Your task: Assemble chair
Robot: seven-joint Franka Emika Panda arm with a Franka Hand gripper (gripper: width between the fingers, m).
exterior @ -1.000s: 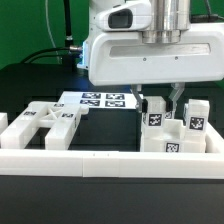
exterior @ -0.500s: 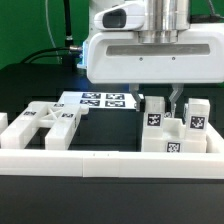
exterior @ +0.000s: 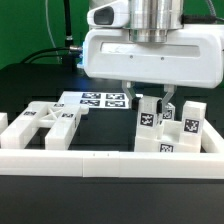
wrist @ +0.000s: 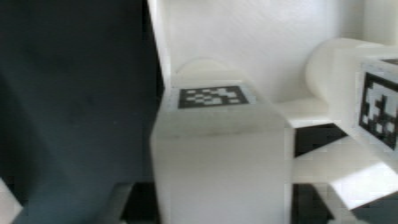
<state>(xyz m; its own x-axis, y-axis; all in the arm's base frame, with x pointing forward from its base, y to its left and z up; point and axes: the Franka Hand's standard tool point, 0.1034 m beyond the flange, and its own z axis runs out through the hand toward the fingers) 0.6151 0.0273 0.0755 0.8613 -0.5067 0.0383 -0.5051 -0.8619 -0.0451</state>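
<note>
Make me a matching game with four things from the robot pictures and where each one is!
Things:
1. hand
2. marker board
3. cut-out frame
4. border rail

Places:
A. lying flat at the back, near the middle
B. running along the front
C. on the exterior view's left
D. just above the upright tagged parts on the exterior view's right

Pairs: 1-D, 2-A, 3-C, 4-B

Loose white tagged chair parts (exterior: 45, 122)
</note>
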